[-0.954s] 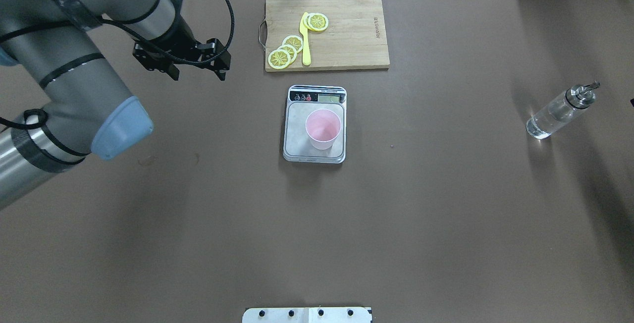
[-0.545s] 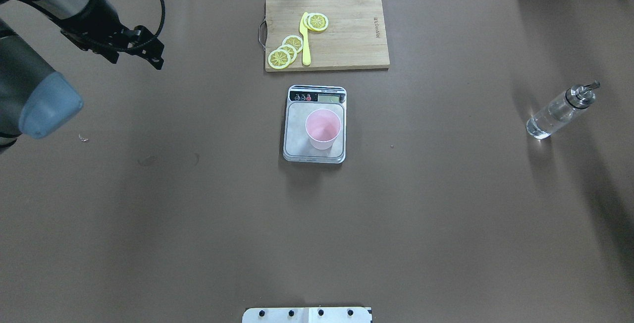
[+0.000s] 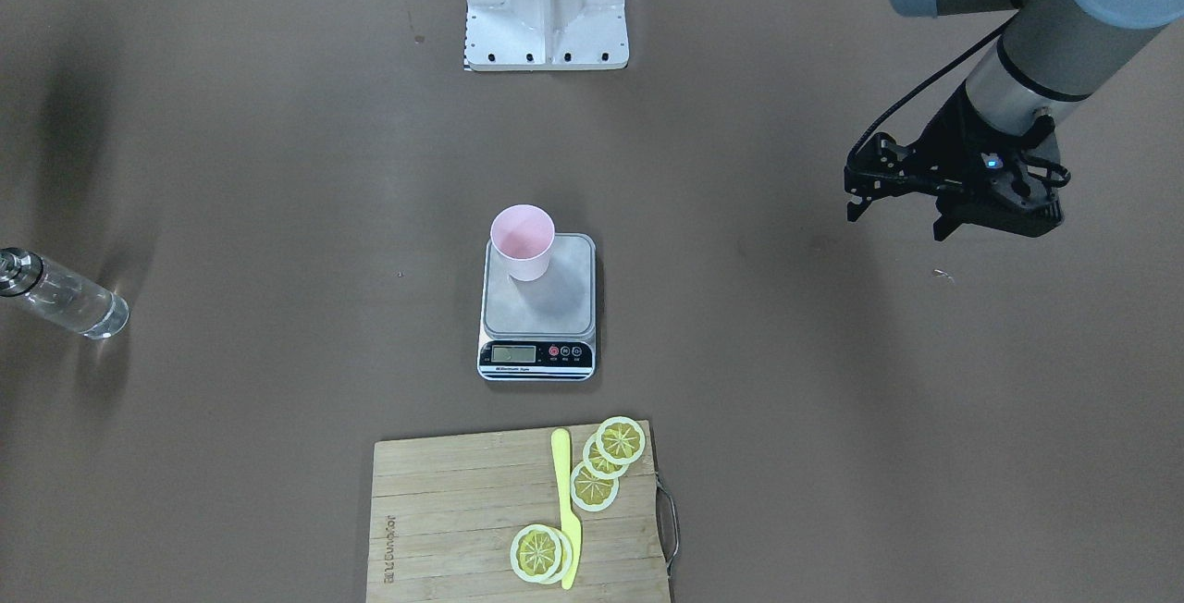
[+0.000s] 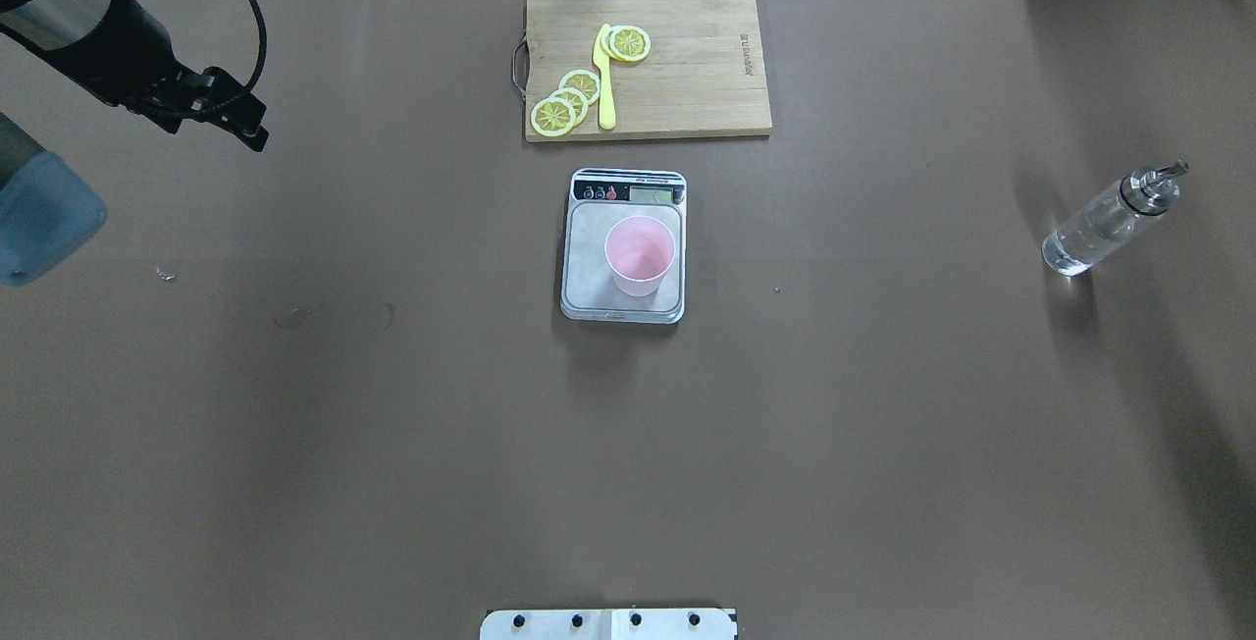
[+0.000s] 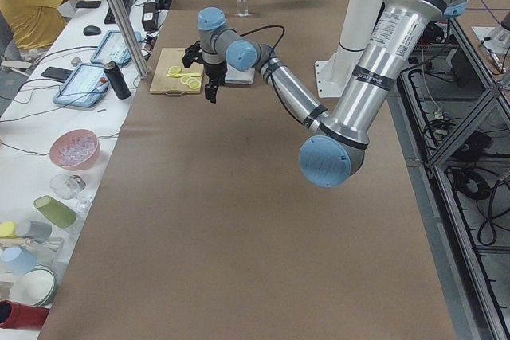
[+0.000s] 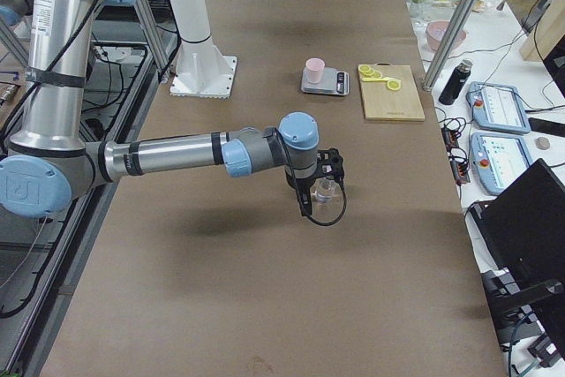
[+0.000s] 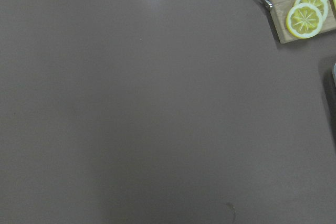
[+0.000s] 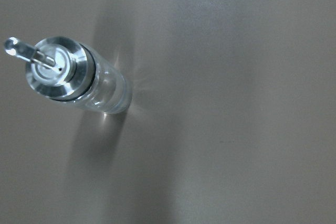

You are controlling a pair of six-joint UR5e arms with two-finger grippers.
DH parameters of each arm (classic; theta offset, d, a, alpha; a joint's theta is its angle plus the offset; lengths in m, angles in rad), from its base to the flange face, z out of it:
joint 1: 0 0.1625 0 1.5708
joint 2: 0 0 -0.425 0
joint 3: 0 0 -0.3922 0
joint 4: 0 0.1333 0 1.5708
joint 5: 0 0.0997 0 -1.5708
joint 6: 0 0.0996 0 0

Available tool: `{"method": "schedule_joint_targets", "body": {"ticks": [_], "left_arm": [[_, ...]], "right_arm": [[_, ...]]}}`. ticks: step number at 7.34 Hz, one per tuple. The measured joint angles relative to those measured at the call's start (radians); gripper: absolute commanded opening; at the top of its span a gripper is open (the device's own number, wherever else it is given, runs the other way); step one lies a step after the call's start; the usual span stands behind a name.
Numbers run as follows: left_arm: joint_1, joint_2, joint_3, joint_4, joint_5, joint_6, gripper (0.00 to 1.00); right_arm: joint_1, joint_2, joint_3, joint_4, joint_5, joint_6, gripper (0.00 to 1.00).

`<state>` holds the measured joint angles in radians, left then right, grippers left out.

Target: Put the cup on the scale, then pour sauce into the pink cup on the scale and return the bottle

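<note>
The left gripper [image 4: 235, 122] hangs over the table's [image 4: 392, 424] far left part, well apart from everything, with bare brown surface on all sides of it. In the front view its fingers [image 3: 852, 211] are spread wide and hold nothing.

Toward the middle, at the far edge, lies a wooden board [image 4: 687, 61] with a wire handle, carrying lemon slices [image 4: 564, 102] and a yellow knife [image 4: 605, 80]. Just on the near side of it, apart from it, sits the scale [image 4: 589, 228]: a flat grey steel platform with a black display strip. The cup [image 4: 640, 255], smooth pale pink and tapered, stands upright on the platform, inside its edges. Wide open table lies between the scale and either side.

Far right, well in from the table's edge, the bottle [image 4: 1104, 223] stands upright: a slim clear glass cylinder with a silver spout, clear sauce [image 3: 88, 312] inside.

The right gripper [image 6: 311, 190] shows only in the side view, close by the bottle; its jaws stand wide open, but I cannot tell whether it touches the glass. Its wrist camera looks down on the spout.
</note>
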<state>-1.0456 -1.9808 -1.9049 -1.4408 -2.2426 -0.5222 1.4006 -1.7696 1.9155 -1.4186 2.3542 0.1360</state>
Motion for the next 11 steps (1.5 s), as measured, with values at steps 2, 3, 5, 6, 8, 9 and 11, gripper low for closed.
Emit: {"method": "schedule_joint_targets", "body": {"ticks": [2,3,5,6,8,9,11], "left_arm": [[0.0,0.01,-0.004,-0.001,0.001,0.005,0.97],[-0.002,0.022,-0.004,-0.004,0.001,0.025,0.97],[-0.018,0.07,-0.003,-0.01,0.001,0.113,0.97],[-0.028,0.091,-0.001,-0.014,0.002,0.147,0.97],[-0.041,0.113,0.005,-0.02,0.006,0.183,0.97],[-0.047,0.124,0.007,-0.022,0.008,0.205,0.97],[-0.064,0.142,0.012,-0.026,0.008,0.242,0.97]], "right_arm": [[-0.005,-0.04,0.038,0.051,-0.018,0.071,0.97],[-0.019,-0.064,0.042,0.119,-0.041,0.119,0.97],[-0.054,-0.088,0.041,0.219,-0.094,0.192,0.96],[-0.076,-0.091,0.041,0.254,-0.112,0.225,0.96],[-0.136,-0.101,0.04,0.335,-0.125,0.288,0.96],[-0.169,-0.103,0.039,0.37,-0.14,0.318,0.96],[-0.238,-0.103,0.036,0.415,-0.202,0.363,0.96]]}}
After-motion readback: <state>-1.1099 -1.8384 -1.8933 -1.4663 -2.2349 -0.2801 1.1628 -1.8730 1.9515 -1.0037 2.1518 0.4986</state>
